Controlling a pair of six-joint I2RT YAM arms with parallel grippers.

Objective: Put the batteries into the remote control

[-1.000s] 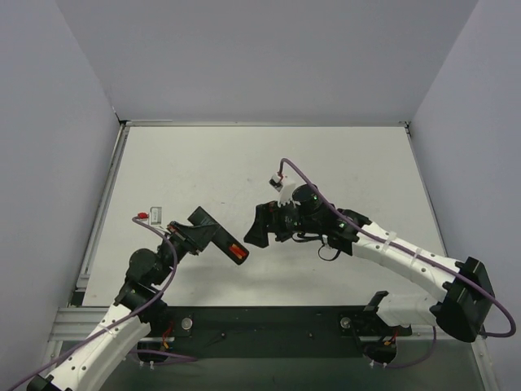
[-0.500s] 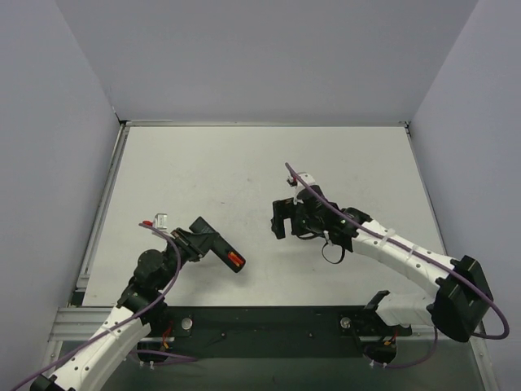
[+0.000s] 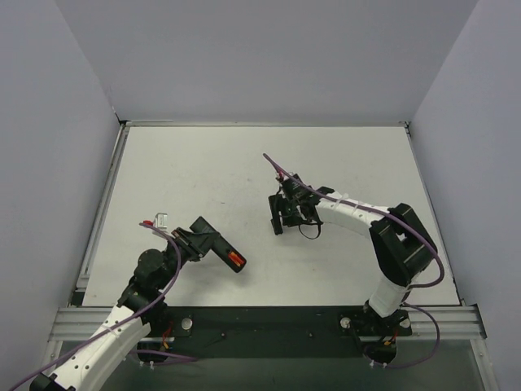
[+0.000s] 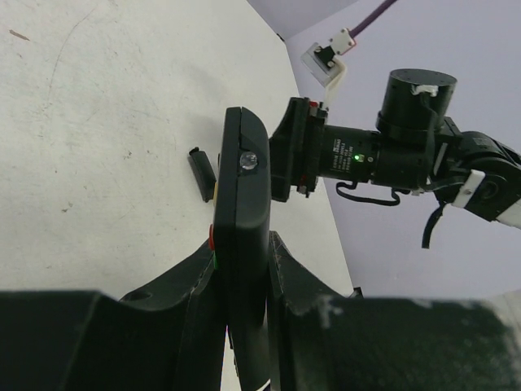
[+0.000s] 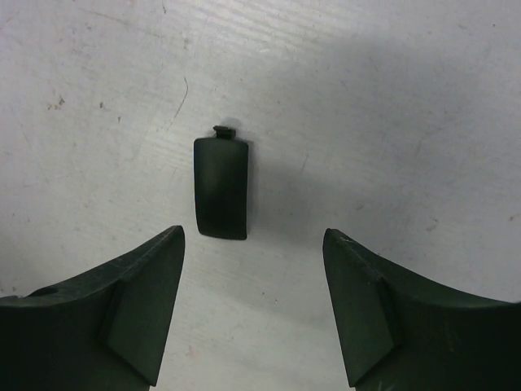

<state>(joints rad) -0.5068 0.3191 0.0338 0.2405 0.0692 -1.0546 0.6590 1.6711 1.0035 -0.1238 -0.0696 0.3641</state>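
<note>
from above, the left tool is clamped on the remote control, holding it seemingly off the worktop so its back can be reached. a red-orange patch shows at its free end – possibly the batteries, i cannot tell. the right tool points down nearby.

left wrist: the remote stands edge-on between the fingers, with a small black cover lying beyond it.

right wrist: the jaws stand wide either side of that cover, touching nothing – placed, i judge, to pick it up.
</note>
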